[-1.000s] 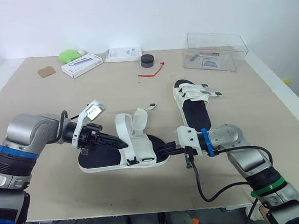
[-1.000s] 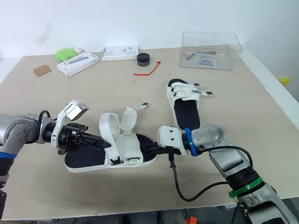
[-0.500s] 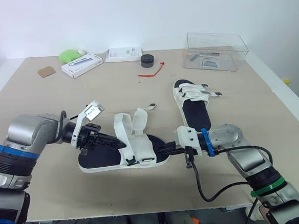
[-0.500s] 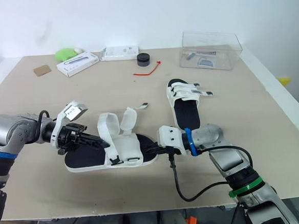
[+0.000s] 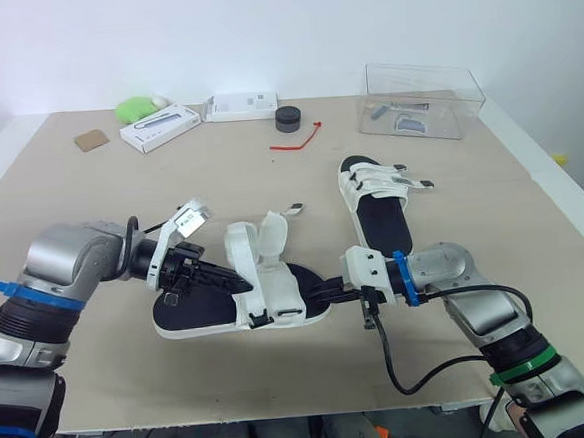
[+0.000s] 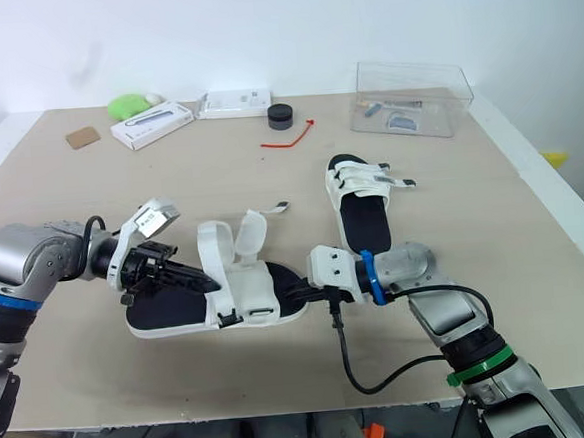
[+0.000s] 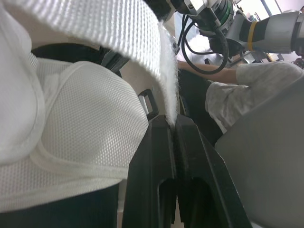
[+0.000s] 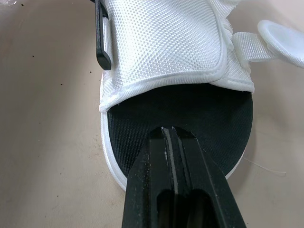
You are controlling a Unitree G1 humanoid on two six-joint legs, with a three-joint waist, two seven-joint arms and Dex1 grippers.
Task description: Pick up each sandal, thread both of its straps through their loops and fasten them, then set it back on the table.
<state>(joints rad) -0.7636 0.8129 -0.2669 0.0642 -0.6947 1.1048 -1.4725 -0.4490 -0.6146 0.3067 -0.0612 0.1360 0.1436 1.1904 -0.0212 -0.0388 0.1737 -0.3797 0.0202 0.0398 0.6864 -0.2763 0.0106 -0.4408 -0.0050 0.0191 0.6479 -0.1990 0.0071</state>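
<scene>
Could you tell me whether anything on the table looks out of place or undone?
The near sandal looks undone: its two straps stand up loose rather than lying flat across it, one pinched in the left pincer. The far sandal has its own lying flat. Nothing looks spilled or damaged.

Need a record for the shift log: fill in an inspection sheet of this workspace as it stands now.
Surface: tan table, no spills seen.
Job's things: near sandal on the table, unfastened, a strap standing up; far sandal flat, straps laid across it.
Clutter: toward the far edge, green thing, white box, second white box, black puck, red tie, brown square, clear box.
Grippers: left gripper shut on the strap; right gripper shut, tips over the near sandal's black footbed.
Cables: black cable loops from the right wrist near the table's front edge.
Surroundings: white wall.
</scene>
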